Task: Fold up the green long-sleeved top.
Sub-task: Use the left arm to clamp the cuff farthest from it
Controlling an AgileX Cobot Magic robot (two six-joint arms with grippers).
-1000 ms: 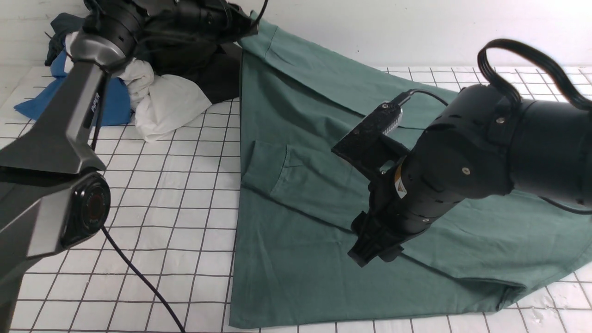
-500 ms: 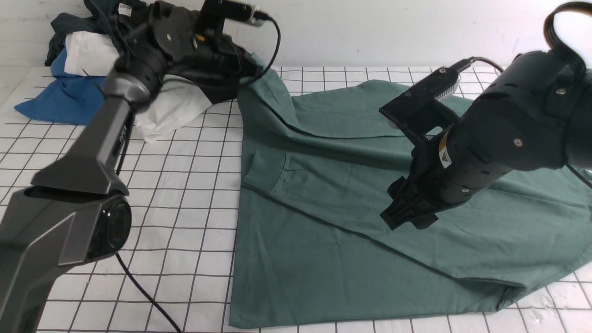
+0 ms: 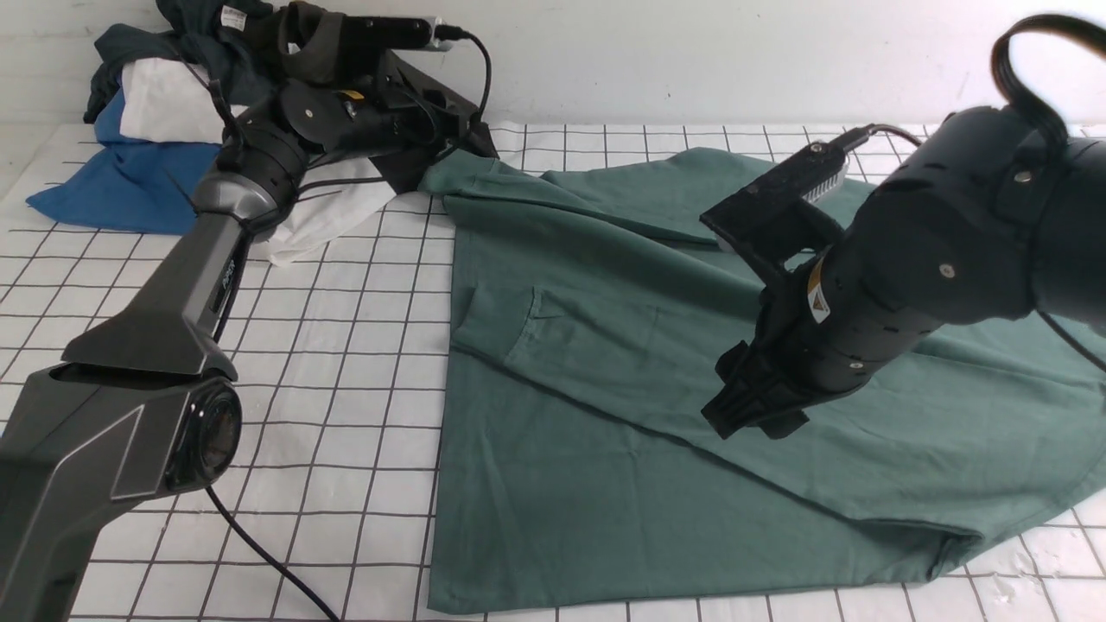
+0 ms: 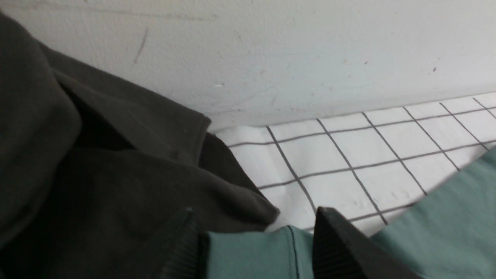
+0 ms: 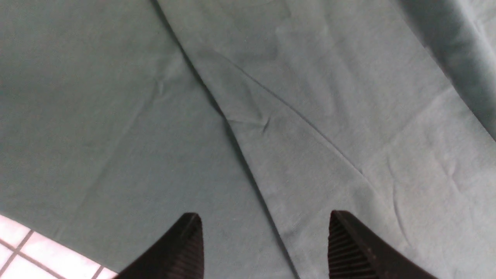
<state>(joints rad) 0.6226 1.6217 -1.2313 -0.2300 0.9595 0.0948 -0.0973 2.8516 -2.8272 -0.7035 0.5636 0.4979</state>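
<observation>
We judge the green long-sleeved top (image 3: 605, 363) light, limp and quick to sag, best pinched at a hem or cuff. It lies spread on the bench (image 3: 346, 345) beneath the right claw (image 5: 263, 224), which gapes wide and empty. The left claw (image 4: 254, 232) stands parted, with the top's edge between its jaws, seemingly ungripped.

Left arm lettering (image 3: 226, 281): pale letters along the link, too small to read.
Right arm sticker (image 3: 816, 300): yellow-and-white warning label, symbol illegible.
Dark garment's neck tag (image 3: 233, 15): white, print unreadable.
</observation>
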